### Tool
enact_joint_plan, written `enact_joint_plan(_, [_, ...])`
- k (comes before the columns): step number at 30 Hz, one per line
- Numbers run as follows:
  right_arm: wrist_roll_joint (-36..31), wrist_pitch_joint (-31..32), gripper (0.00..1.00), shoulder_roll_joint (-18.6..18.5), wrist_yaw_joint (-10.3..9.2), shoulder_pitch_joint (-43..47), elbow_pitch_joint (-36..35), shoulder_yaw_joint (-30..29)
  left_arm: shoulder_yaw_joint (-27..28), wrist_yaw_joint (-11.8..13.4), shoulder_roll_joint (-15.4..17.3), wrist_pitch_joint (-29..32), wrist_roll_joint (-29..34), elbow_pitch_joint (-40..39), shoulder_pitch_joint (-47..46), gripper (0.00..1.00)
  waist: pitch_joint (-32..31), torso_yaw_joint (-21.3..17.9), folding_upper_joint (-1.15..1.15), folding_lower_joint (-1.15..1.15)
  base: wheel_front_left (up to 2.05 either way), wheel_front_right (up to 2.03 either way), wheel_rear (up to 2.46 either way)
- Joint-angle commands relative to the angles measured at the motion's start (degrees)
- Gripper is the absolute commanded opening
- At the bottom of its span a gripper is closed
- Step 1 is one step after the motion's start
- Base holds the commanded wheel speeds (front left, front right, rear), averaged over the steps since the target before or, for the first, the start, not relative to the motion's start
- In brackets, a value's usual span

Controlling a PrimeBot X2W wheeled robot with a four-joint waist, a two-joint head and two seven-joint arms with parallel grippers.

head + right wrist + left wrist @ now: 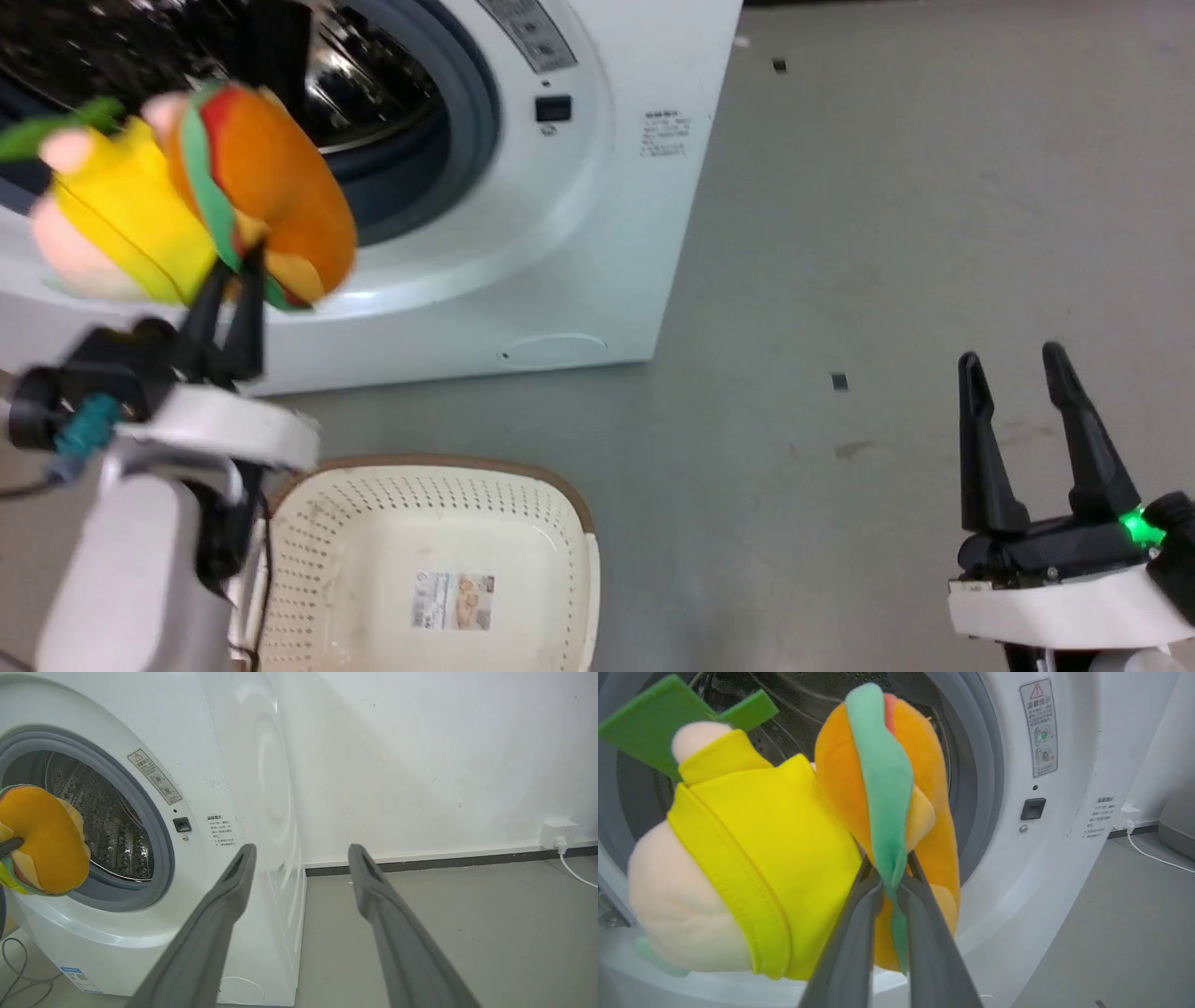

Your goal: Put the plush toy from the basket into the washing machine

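The jaws of the left gripper [889, 872] are pressed together on the plush toy [761, 858], pinching the green stripe at the lower edge of its orange burger-like part. The jaws of the right gripper [1011, 359] are spread wide with nothing between them.

The toy is held in the air at the left of the scene, just in front of the open mouth of the washing machine [579, 233] and outside its grey rubber ring [985, 788]. The pinch is shown plainly in the left wrist view, whereas in the head view the fingertips are partly hidden under the toy.

The basket [574, 523] is seen in the head view, on the grey floor [887, 233] nearer than the machine, with a barcode sticker [453, 600] on its inner bottom. The perforated steel drum [107, 821] is shown most clearly in the right wrist view. A wall socket [558, 833] with a white cable is also seen there, far to the right.

The toy is made up of a pale pink round head, a yellow top and flat green leaf pieces. Its orange bun is split by a green stripe, with a strip of red beside it.
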Motion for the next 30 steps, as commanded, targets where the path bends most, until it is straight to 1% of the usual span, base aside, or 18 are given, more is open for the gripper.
enact_joint_plan(1, [0.3, -0.2, 1.0, 0.0, -0.04, -0.6, -0.3, 0.0, 0.2, -0.3, 0.4, 0.0, -0.1, -0.5, -1.3, 0.0, 3.2, -2.3, 0.0, 0.0, 0.0, 0.0, 0.0])
enact_joint_plan(2, [0.7, -0.2, 1.0, 0.0, -0.04, -1.6, -0.5, 0.1, 0.7, -0.6, 2.1, 2.0, -0.2, -0.5, -4.3, 0.0, 5.7, -3.3, 0.0, 0.0, 0.0, 0.0, 0.0])
enact_joint_plan(8, [1.3, -0.2, 1.0, 0.0, -0.04, -4.3, -1.0, 0.9, 2.4, -1.1, 7.0, 7.1, -0.5, 0.5, -14.6, 0.0, 13.0, -6.1, 0.0, 0.0, 0.0, 0.0, 0.0])
enact_joint_plan(9, [1.4, -0.2, 1.0, 0.0, -0.04, -4.8, -1.1, 1.0, 2.6, -1.2, 7.9, 7.7, -0.4, 1.1, -16.6, 0.0, 14.0, -6.4, 0.0, 0.0, 0.0, 0.0, 0.0])
enact_joint_plan(10, [1.4, -0.2, 1.0, 0.0, -0.04, -4.8, -1.1, 1.0, 2.6, -1.2, 7.9, 7.7, -0.4, 1.1, -16.6, 0.0, 14.0, -6.4, 0.0, 0.0, 0.0, 0.0, 0.0])
enact_joint_plan(13, [2.7, -0.2, 1.0, 0.0, -0.04, -6.1, -1.6, 0.6, 2.6, -1.8, 10.6, 9.7, -0.1, 3.2, -22.6, 0.0, 17.0, -7.6, 0.0, 0.0, 0.0, 0.0, 0.0])
enact_joint_plan(19, [4.2, -0.2, 1.0, 0.0, -0.04, -7.7, -1.6, 1.1, 0.4, -3.1, 16.4, 13.9, 1.8, 9.2, -34.3, 0.0, 21.2, -9.8, 0.0, 0.0, 0.0, 0.0, 0.0])
enact_joint_plan(21, [4.6, -0.2, 1.0, 0.0, -0.04, -8.1, -1.6, 1.4, -1.0, -3.4, 17.6, 15.7, 2.3, 11.7, -38.2, 0.0, 22.5, -10.3, 0.0, 0.0, 0.0, 0.0, 0.0])
enact_joint_plan(24, [5.3, -0.2, 1.0, 0.0, -0.04, -8.7, -1.4, 1.9, -4.0, -3.8, 19.1, 20.3, 3.2, 16.1, -43.6, 0.0, 23.9, -10.9, 0.0, 0.0, 0.0, 0.0, 0.0])
enact_joint_plan(30, [6.1, -0.2, 1.0, 0.0, -0.04, -9.9, -1.4, 2.9, -7.5, -4.1, 19.7, 27.2, 2.2, 25.7, -52.4, 0.0, 26.1, -11.9, 0.0, 0.0, 0.0, 0.0, 0.0])
